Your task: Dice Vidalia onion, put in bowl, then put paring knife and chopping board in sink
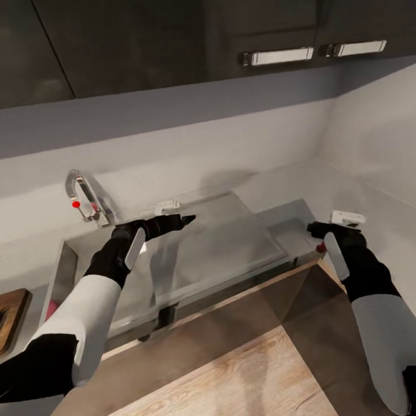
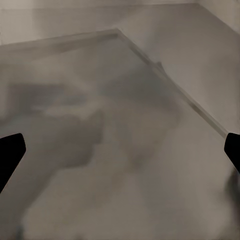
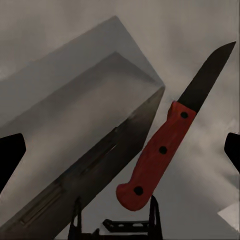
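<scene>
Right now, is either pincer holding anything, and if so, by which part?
Neither. The left pincer is open over the sink, holding nothing. The right pincer is open too; the knife lies loose on the counter between its fingers, ungripped.

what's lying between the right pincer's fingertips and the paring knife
Nothing: in the right wrist view, only empty air separates the open right pincer from the paring knife lying below.

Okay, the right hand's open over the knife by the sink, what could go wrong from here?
The paring knife lies flat on the countertop, off-centre between the fingers of the open right hand, so closing may shove it aside rather than grip it. It also lies close to the sink corner; a nudge might send it over the rim uncontrolled.
</scene>
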`<state>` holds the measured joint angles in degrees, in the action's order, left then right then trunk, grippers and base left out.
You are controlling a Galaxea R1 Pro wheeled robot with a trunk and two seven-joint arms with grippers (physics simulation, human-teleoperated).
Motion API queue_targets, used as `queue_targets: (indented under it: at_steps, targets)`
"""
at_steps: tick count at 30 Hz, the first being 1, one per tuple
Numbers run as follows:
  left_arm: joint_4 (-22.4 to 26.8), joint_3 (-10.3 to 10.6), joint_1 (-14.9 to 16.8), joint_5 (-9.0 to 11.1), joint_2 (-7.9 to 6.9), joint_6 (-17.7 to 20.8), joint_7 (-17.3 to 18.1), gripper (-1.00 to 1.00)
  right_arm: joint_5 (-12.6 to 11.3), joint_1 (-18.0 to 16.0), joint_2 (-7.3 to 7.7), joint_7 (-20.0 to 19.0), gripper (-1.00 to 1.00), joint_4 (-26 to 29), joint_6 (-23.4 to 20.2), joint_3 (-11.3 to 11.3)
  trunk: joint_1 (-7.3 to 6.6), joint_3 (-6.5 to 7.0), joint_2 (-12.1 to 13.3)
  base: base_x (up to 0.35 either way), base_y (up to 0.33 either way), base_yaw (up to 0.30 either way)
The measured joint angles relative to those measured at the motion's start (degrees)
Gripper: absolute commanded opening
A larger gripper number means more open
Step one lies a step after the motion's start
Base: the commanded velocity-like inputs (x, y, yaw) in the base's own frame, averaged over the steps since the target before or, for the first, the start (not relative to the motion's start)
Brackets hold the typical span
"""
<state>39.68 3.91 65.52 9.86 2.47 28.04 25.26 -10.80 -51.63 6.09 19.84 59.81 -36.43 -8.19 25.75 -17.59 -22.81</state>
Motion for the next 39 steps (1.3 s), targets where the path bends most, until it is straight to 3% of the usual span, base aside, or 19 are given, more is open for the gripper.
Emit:
queue_targets:
  at_steps: [6,10,12,16,22,37,39]
  targets:
    - [0.00,0.00,0.00,0.00,0.00,0.00,0.00,1.00,-0.56,-0.20,-0.30,10.41,1.00,-4.61,-0.06,-1.14,0.00,0.00,0.00,0.000,0.000,0.000]
    - [-0.03,0.00,0.00,0.00,0.00,0.00,0.00,1.00,-1.54,-0.71,-0.25,12.25,1.00,-5.52,-0.49,-2.90,0.00,0.00,0.00,0.000,0.000,0.000]
    - [-0.33,0.00,0.00,-0.01,0.00,0.00,0.00,1.00,-1.99,-0.91,-0.18,12.58,1.00,-5.71,-1.06,-5.02,0.00,0.00,0.00,0.000,0.000,0.000]
    - [-1.42,-0.01,0.00,-0.01,0.06,-0.07,0.00,1.00,-3.28,-1.12,-0.13,12.81,1.00,-5.82,-1.70,-11.35,0.00,0.00,0.00,0.000,0.000,0.000]
    - [-1.57,-0.01,0.00,0.00,0.09,-0.08,0.00,1.00,-5.90,-1.14,-0.29,12.80,1.00,-5.75,-1.69,-12.24,0.00,0.00,0.00,0.012,0.000,0.000]
    - [-1.61,-0.01,0.00,0.00,0.09,-0.08,0.00,1.00,-6.60,-1.14,-0.31,12.72,1.00,-5.41,-1.70,-12.41,-0.01,0.00,0.00,0.188,0.102,0.000]
    - [-1.62,-0.01,0.00,0.00,0.09,-0.08,0.00,1.00,-8.01,-1.14,-0.31,12.71,1.00,-5.30,-1.74,-12.42,0.00,0.00,0.00,0.011,0.007,0.000]
